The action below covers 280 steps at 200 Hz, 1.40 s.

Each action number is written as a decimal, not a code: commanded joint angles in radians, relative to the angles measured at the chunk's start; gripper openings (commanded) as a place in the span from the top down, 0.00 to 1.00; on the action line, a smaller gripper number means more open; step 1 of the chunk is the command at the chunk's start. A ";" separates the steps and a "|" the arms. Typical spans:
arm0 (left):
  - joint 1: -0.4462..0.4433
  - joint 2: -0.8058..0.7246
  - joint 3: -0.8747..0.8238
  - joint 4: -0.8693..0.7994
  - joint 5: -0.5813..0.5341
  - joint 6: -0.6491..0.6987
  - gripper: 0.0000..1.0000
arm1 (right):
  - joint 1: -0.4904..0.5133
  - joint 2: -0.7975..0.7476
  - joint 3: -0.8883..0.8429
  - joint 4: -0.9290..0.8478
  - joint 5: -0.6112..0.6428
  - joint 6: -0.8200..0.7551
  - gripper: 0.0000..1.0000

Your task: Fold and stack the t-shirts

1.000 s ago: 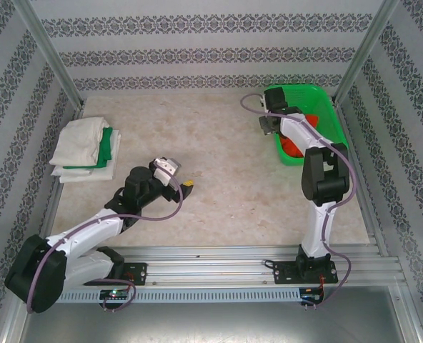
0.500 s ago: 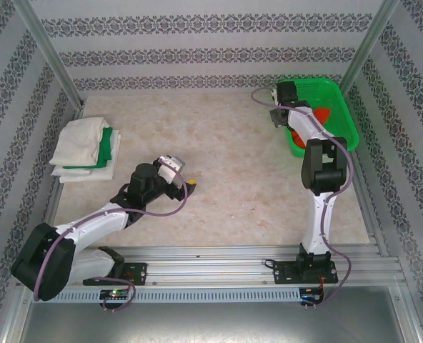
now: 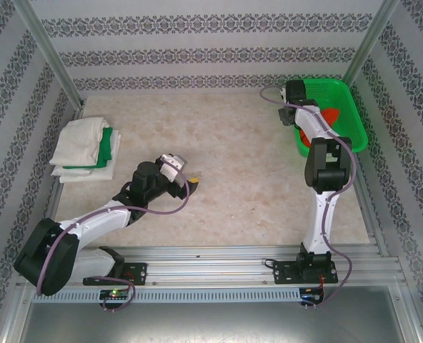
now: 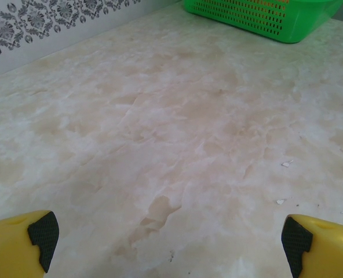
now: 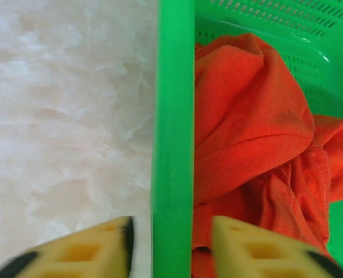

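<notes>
An orange-red t-shirt (image 5: 247,127) lies crumpled in the green mesh basket (image 5: 172,116), and it also shows red in the top view (image 3: 329,115). My right gripper (image 5: 171,249) stands open astride the basket's left rim, with a gap on each side of it. In the top view that gripper (image 3: 289,114) is at the basket's (image 3: 354,107) left edge. Folded off-white t-shirts (image 3: 79,143) with a green t-shirt (image 3: 108,145) between them are stacked at the far left. My left gripper (image 4: 168,243) hangs open over bare table, mid-left in the top view (image 3: 190,182).
The basket (image 4: 264,14) sits in the back right corner against the patterned walls. Metal frame posts (image 3: 43,50) rise at both back corners. The marbled tabletop (image 3: 233,157) spreads between the stack and the basket.
The right gripper carried the basket right and toward the back corner by its rim, then opened off it. The left gripper drifted slightly right, still open.
</notes>
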 commanded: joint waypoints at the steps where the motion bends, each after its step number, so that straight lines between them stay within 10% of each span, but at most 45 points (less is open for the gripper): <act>1: -0.031 0.011 0.042 0.045 0.013 0.008 0.00 | 0.001 -0.114 -0.052 0.022 -0.040 0.047 0.32; 39: -0.075 0.053 0.068 0.054 0.007 0.035 0.00 | -0.026 -0.326 -0.282 0.189 -0.110 0.200 0.02; 102: -0.124 0.142 0.105 0.155 0.071 0.016 0.00 | -0.179 -0.354 -0.387 0.191 -0.198 0.403 0.02; 160: -0.133 0.183 0.089 0.266 0.116 -0.055 0.00 | -0.229 -0.100 -0.132 -0.012 -0.329 0.466 0.03; 178: -0.135 0.174 0.076 0.267 0.108 -0.059 0.00 | -0.234 -0.038 -0.059 -0.064 -0.364 0.485 0.15; 231: -0.135 0.146 0.047 0.248 0.079 -0.051 0.00 | -0.236 -0.151 -0.150 0.013 -0.367 0.550 0.98; 280: -0.135 0.155 0.046 0.260 0.084 -0.053 0.00 | -0.232 -0.436 -0.368 0.222 -0.303 0.555 1.00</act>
